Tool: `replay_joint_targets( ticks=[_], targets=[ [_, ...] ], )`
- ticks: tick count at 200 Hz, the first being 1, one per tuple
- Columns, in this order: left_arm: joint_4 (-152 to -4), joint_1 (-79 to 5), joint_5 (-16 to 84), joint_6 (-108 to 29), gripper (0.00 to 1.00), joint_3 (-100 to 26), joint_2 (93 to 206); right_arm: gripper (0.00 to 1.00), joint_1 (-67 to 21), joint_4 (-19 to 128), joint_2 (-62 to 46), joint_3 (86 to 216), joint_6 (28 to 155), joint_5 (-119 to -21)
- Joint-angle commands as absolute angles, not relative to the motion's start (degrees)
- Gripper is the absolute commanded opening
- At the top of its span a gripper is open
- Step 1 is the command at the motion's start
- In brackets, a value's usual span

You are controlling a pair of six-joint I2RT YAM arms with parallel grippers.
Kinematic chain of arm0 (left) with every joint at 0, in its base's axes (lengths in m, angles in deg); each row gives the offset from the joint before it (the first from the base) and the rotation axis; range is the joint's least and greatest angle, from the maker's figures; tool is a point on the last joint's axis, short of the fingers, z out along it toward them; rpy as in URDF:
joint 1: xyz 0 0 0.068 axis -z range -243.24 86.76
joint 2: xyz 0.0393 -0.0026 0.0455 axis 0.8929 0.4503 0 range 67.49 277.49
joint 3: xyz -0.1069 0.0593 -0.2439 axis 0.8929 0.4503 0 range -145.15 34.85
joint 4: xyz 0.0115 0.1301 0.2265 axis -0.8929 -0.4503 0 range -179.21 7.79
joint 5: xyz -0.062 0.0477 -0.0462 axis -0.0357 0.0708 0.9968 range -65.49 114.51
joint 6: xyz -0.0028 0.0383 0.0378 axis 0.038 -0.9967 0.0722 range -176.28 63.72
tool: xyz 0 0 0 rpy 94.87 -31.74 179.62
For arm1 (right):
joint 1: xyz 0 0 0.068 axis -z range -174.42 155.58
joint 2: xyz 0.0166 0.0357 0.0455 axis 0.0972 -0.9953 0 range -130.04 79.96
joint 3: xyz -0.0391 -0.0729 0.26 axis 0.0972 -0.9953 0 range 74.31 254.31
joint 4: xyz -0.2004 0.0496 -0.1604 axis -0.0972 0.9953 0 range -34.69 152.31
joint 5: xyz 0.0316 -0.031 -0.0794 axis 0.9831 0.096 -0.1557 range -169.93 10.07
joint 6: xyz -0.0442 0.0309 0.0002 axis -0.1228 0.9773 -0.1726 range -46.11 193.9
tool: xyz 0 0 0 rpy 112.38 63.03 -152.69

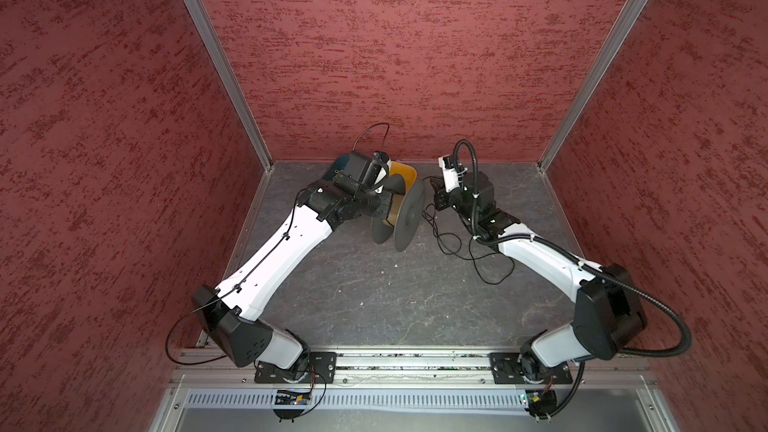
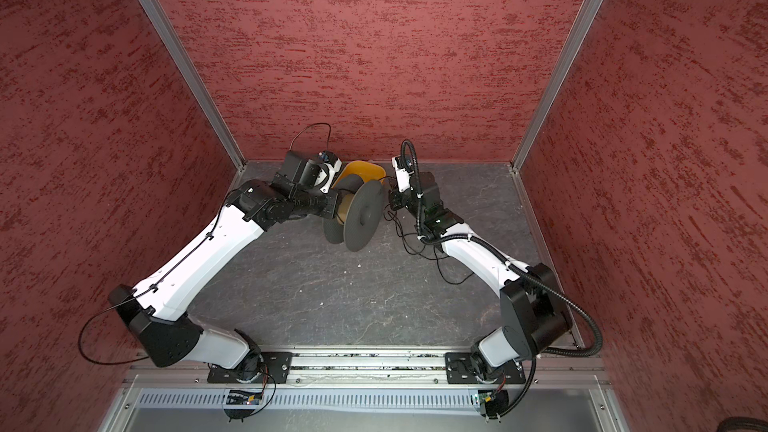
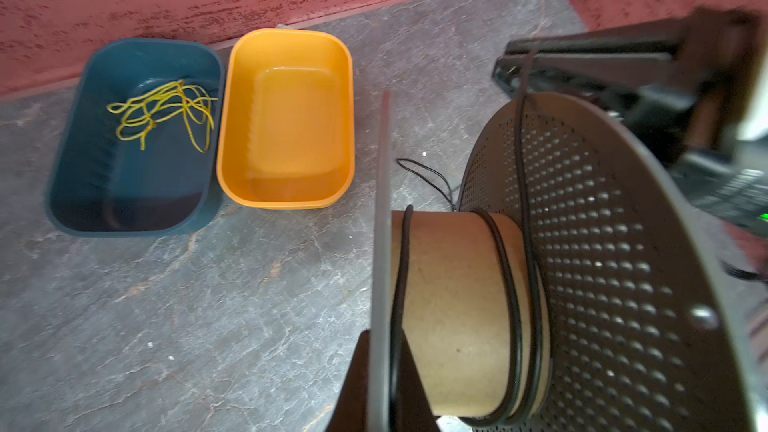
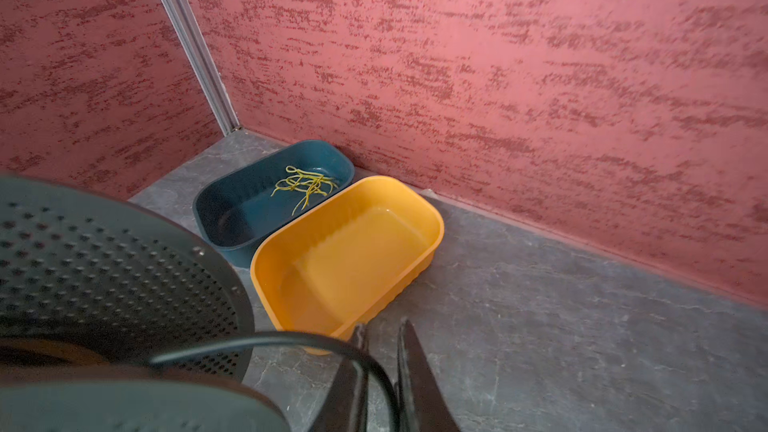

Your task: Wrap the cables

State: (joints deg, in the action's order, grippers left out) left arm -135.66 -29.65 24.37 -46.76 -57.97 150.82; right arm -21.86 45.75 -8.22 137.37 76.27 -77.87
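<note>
Spool (image 3: 457, 305) clamped by its flange (image 3: 382, 201) in my left tool (image 3: 376, 376), steadying it; right tool (image 4: 382, 376) part open around slack cable (image 3: 520, 160) beside spool for winding

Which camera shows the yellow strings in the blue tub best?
The left wrist view: the yellow strings lie large and unblocked in the blue tub. The right wrist view shows them smaller. In both top views the left arm hides most of the tub, and the strings cannot be made out.
</note>
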Motion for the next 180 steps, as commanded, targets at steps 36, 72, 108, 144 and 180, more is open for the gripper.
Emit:
replay_joint_targets(
  ticks=[36, 72, 108, 144, 180],
  targets=[
    [-125.51, -36.35, 34.72, -39.18, 0.00, -57.77, 143.80, 0.22, -19.67, 44.01, -11.09, 132.38, 81.10, -66.53],
    [-122.68, -37.38, 35.39, -37.50, 0.00, -60.26, 143.32, 0.51, -19.57, 38.27, -3.66, 123.82, 83.17, -67.72],
    [-120.88, -37.92, 36.37, -36.41, 0.00, -62.06, 143.54, 0.66, -19.60, 37.09, 4.10, 118.34, 83.76, -68.04],
    [-120.97, -37.93, 36.41, -36.02, 0.00, -63.56, 143.93, 0.67, -19.59, 32.18, 4.69, 112.25, 83.38, -64.00],
    [-120.71, -37.92, 36.80, -35.54, 0.00, -65.34, 143.94, 0.68, -20.74, 23.51, 2.14, 107.55, 85.06, -59.30]
  ],
)
